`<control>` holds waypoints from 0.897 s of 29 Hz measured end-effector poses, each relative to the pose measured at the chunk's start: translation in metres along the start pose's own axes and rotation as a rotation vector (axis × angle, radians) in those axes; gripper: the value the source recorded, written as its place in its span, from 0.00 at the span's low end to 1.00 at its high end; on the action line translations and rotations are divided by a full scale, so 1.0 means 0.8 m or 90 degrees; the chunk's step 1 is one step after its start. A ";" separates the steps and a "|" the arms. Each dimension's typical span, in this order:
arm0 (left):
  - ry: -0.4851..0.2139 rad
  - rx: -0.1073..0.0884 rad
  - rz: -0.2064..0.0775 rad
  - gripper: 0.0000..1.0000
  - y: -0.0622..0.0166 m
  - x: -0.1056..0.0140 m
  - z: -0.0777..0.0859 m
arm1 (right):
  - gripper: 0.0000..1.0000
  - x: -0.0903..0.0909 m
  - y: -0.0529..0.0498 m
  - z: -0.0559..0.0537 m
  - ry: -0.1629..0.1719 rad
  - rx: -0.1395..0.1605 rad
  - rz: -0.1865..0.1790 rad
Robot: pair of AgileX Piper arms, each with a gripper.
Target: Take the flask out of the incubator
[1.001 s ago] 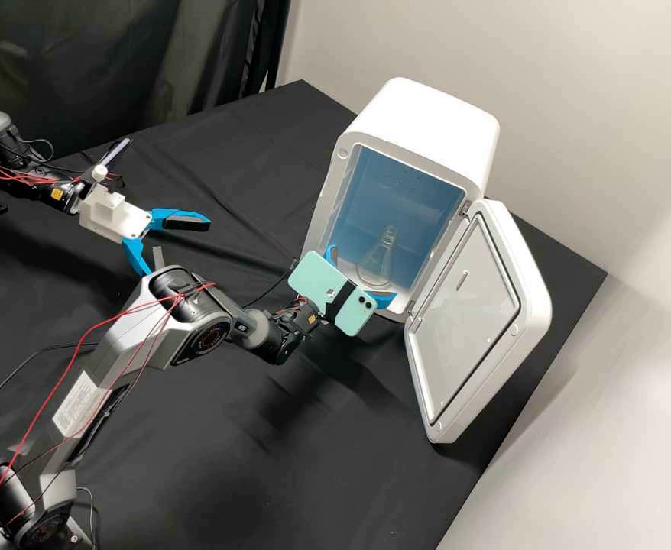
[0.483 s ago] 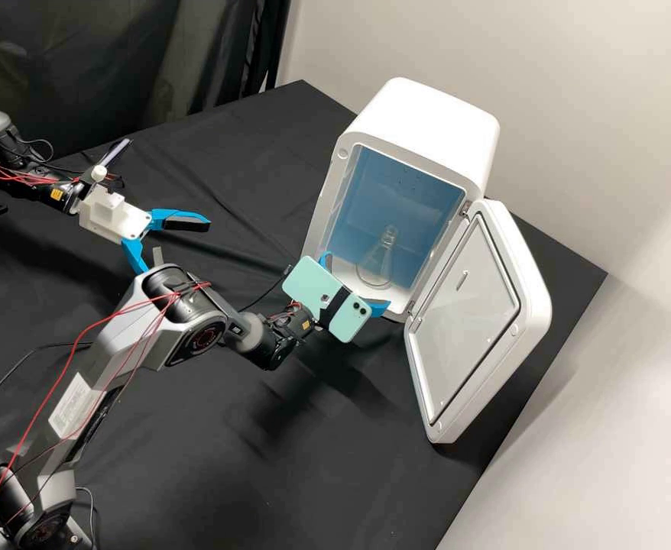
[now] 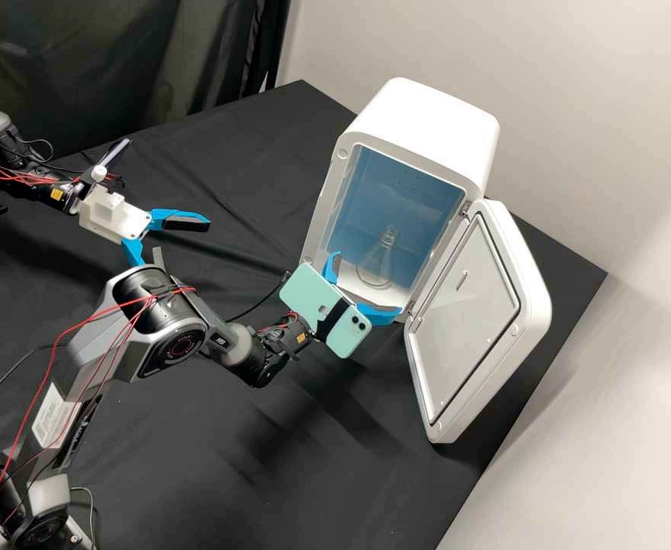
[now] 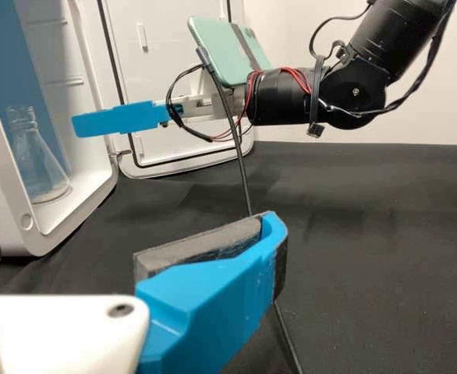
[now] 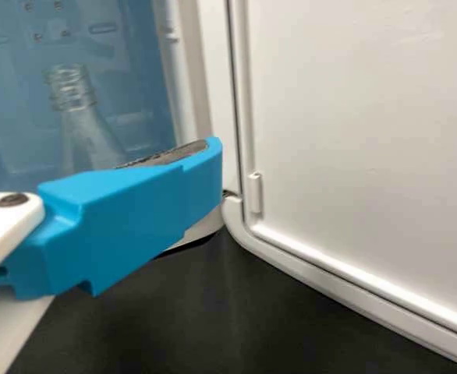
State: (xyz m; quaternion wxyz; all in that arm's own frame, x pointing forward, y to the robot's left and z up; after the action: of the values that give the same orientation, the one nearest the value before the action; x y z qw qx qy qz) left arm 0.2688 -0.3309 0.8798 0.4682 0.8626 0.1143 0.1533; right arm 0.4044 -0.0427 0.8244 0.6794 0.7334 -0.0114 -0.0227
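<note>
Glass flask point(image 3: 382, 254) upright on the floor of the incubator point(image 3: 427, 122), over by the tabletop's point(image 3: 274, 458) far right edge, door point(image 3: 473, 321) swung wide open. From the high view: right pincer point(image 3: 366, 284) spread apart at the doorway sill, just in front of the flask, mint phone point(image 3: 322, 307) strapped behind it. Also released: left pincer point(image 3: 173, 244), hovering well back toward the left edge. Up close from the right wrist: flask neck past one blue finger point(image 5: 127, 210), door's inner panel alongside. Side-on from the left wrist: visible gap between that finger and the glass, no contact.
</note>
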 end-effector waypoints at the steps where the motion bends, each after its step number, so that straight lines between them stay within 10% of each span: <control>1: 0.000 0.000 0.000 1.00 0.0000 0.000 0.000 | 1.00 0.000 0.001 0.001 -0.003 0.004 0.004; 26: 0.000 0.000 0.000 1.00 0.0000 0.000 0.000 | 1.00 0.003 0.002 -0.004 0.004 0.004 0.009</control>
State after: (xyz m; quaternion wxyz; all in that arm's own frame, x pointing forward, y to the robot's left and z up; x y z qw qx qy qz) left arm 0.2688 -0.3309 0.8798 0.4682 0.8626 0.1143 0.1533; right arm 0.4073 -0.0395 0.8261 0.6770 0.7357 -0.0142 -0.0153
